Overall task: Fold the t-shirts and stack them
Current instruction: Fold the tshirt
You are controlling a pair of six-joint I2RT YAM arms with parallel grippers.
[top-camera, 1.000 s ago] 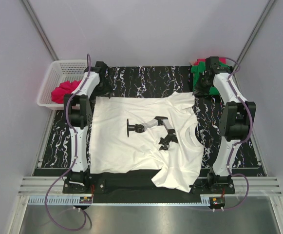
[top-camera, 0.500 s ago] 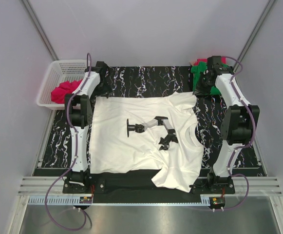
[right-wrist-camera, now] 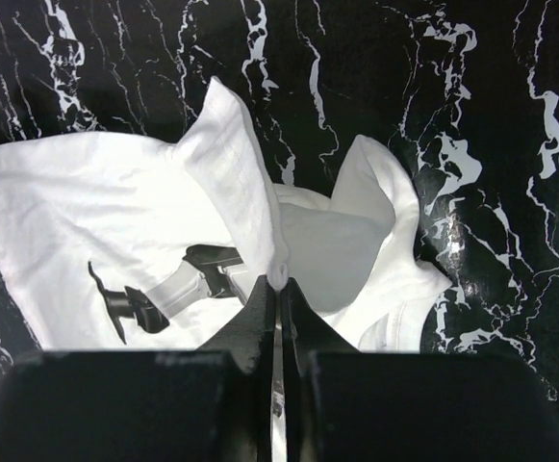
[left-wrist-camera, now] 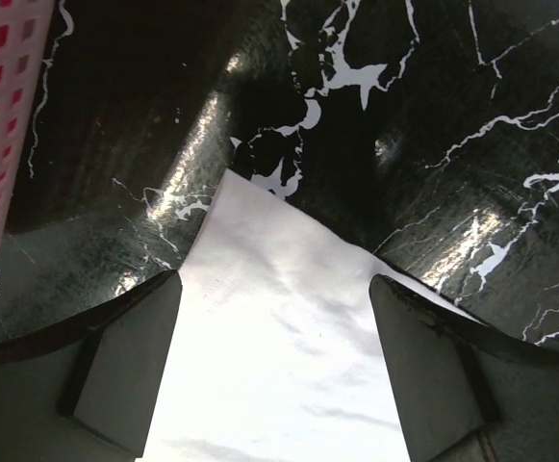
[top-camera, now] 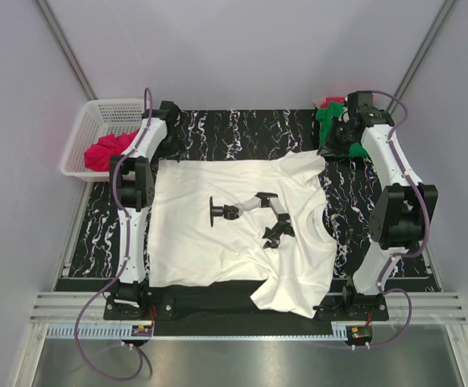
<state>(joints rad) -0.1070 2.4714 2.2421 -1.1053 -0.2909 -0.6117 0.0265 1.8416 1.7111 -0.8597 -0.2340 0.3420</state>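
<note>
A white t-shirt with a printed black-and-grey arm picture lies spread on the black marbled table. My left gripper hangs over its far left corner. In the left wrist view that gripper is open, and the white corner lies between the fingers. My right gripper is shut on a pinched fold of the white shirt at its far right sleeve, which it holds raised. A green t-shirt lies bunched at the far right. A pinkish-red t-shirt sits in the basket.
A white plastic basket stands off the table's far left corner. Grey walls enclose the table on three sides. The shirt's near right sleeve hangs over the near edge by the arm bases.
The right arm's elbow has swung out to the right, and its wrist has drawn the pinched sleeve slightly back and to the right. The left arm has hardly moved.
</note>
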